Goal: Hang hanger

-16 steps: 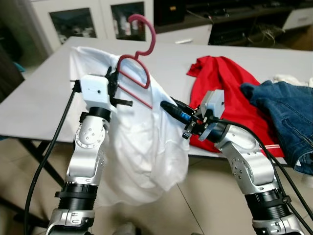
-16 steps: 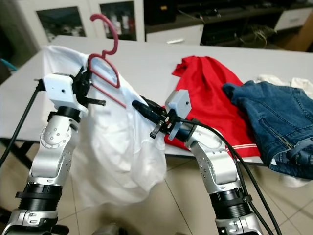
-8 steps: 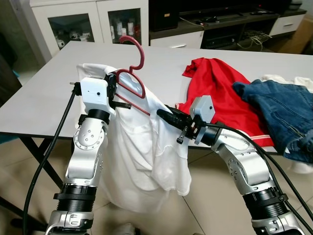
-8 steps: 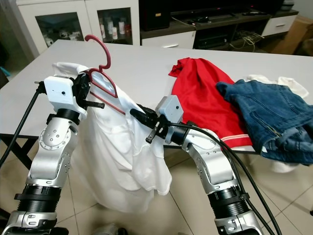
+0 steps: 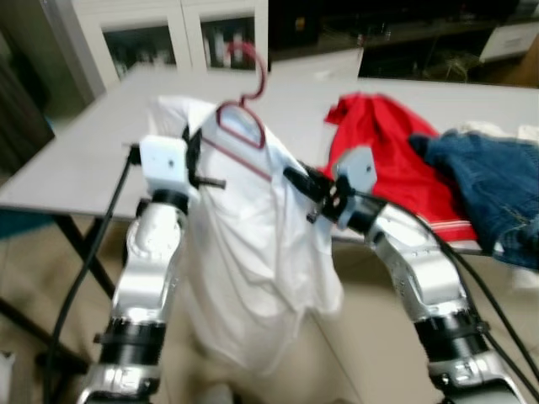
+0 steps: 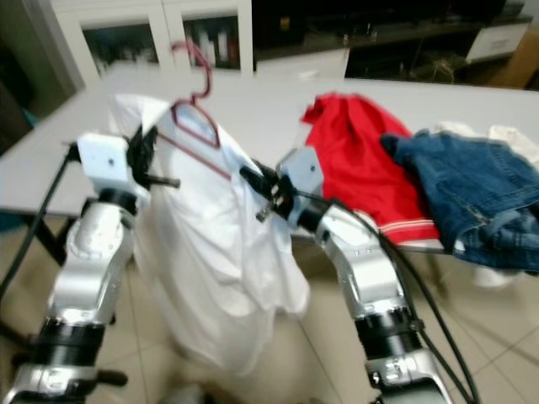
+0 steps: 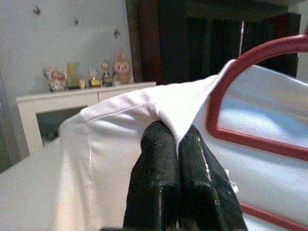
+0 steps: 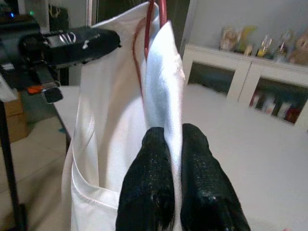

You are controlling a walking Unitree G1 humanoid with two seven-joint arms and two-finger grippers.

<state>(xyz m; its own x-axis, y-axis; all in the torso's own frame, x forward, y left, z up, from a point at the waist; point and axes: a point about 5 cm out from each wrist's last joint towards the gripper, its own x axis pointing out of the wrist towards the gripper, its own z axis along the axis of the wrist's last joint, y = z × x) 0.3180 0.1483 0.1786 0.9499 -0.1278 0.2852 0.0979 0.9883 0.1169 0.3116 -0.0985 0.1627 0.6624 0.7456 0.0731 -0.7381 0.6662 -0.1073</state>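
fabric of a white shirt [image 5: 253,252] is pinched in the clenched jaws of left gripper [image 7: 177,144] and right gripper [image 8: 173,137]; a red hanger [image 5: 240,126] is threaded inside, raised before the counter [image 5: 84,160].

Both head views are smeared by motion blur, so the contents of the white glass-door cabinet [image 5: 181,38] beyond the grey table's far edge cannot be made out. The dark red plastic hanger [image 5: 244,126] is mostly buried inside the white cloth shirt [image 5: 253,252]. The blue denim garment [image 6: 480,194] runs off the picture's right edge. In the wrist views, white fabric is pinched between each gripper's fingertips.
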